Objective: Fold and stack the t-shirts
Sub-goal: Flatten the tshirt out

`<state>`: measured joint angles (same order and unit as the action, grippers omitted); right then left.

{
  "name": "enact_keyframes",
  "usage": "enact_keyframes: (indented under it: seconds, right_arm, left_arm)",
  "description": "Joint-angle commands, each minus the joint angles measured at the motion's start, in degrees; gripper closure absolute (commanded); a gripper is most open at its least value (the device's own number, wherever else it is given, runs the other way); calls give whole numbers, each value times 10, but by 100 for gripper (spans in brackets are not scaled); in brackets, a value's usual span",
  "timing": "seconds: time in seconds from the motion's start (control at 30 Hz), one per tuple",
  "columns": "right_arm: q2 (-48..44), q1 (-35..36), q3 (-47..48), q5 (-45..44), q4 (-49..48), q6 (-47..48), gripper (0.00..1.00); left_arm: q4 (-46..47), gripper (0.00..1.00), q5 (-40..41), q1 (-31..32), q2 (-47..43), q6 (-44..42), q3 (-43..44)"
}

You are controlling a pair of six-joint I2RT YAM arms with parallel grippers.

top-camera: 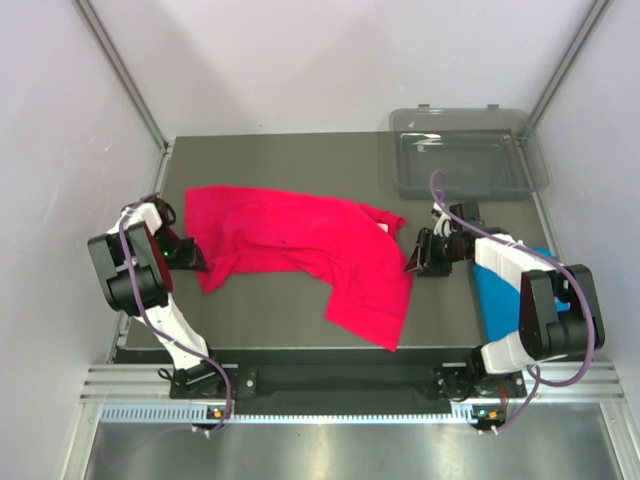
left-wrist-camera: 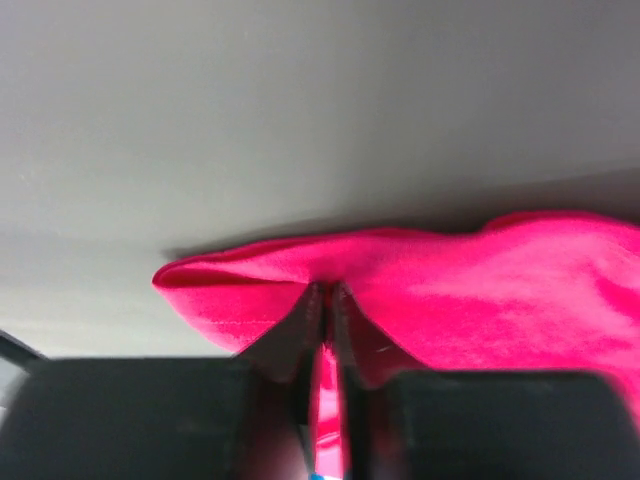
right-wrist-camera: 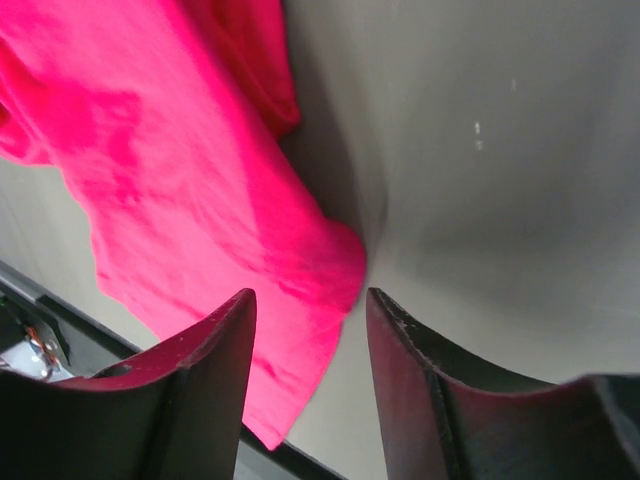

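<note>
**Top view.** Pink t-shirt [top-camera: 300, 245] crumpled across mid frame on table [top-camera: 280, 155], one flap trailing to lower centre, close to front edge. Blue t-shirt [top-camera: 492, 292] at right of frame, mostly hidden under right arm. Left end effector [top-camera: 190, 255] at left end of pink cloth. Right end effector [top-camera: 428, 255] just beside its right end. Tray [top-camera: 465, 150] upper right, close to right end effector and pink cloth.
Risk: flap near front edge likely to slide off if cloth dragged toward bottom of frame. Right arm sits over blue t-shirt, so possible snag on a sweep.

**Left wrist.** Fingers together, clamped on a thin fold at cloth edge, centre-bottom of frame. No. of layers caught: can't tell.
Risk: shallow pinch, prob. slips out under tension. If only one layer held, fold comes out uneven.

**Right wrist.** Jaws apart, nothing gripped. Pink cloth fills left of frame, its corner between the tips but not visibly touching either.
Risk: a lift by left side alone would bunch and skew the shirt. A closure here may catch only the corner tip.
</note>
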<state>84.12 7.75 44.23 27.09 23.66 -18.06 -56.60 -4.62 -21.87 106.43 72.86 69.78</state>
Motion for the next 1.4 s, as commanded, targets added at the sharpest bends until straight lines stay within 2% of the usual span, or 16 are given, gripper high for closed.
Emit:
enact_keyframes:
  seconds: [0.0, 0.03, 0.13, 0.3, 0.43, 0.47, 0.53, 0.57, 0.7, 0.8, 0.9, 1.0, 1.13, 1.27, 1.37]
  right_arm:
    - [-23, 10, -14, -4, -5, 4, 52]
    - [-30, 14, -16, -6, -2, 6, 53]
    - [-44, 31, -23, -6, 9, 6, 55]
    - [-76, 47, -47, -6, 32, 8, 56]
    - [-135, 53, -87, 7, 37, 0, 51]
    - [-148, 56, -97, 8, 33, -5, 50]
    - [-174, 67, -124, 12, 17, -38, 47]
    - [-178, 71, -129, -1, 18, -52, 46]
    - [-200, 88, -174, -6, -15, -157, 46]
    - [-205, 120, -194, -49, -12, -202, 46]
    - [-230, 168, -219, -84, -9, -260, 51]
    - [-264, 226, -229, -113, 0, -310, 52]
    - [-306, 263, -257, -135, -5, -383, 52]
    - [-309, 309, -254, -212, -1, -436, 53]
    - [-272, 352, -224, -256, 3, -463, 64]
  left_arm:
    - [-7, 95, 15, 1, -43, -3, -5]
    - [-4, 100, 15, 1, -46, -6, -3]
    - [-17, 100, 26, 5, -60, -20, 18]
    - [-26, 100, 81, 52, -115, -51, 55]
    - [10, 100, 83, 110, -201, -94, 35]
    - [51, 100, 75, 118, -220, -107, 22]
    - [82, 100, 52, 137, -276, -136, -22]
    - [130, 100, 30, 141, -295, -148, -40]
    - [194, 100, -36, 158, -368, -171, -133]
    - [193, 100, -43, 171, -406, -189, -160]
    - [192, 100, -41, 177, -437, -207, -174]
    - [187, 100, -51, 177, -452, -227, -176]
    - [194, 100, -61, 177, -465, -245, -182]
    - [200, 100, -72, 178, -475, -243, -190]
    - [193, 100, -76, 178, -483, -243, -193]
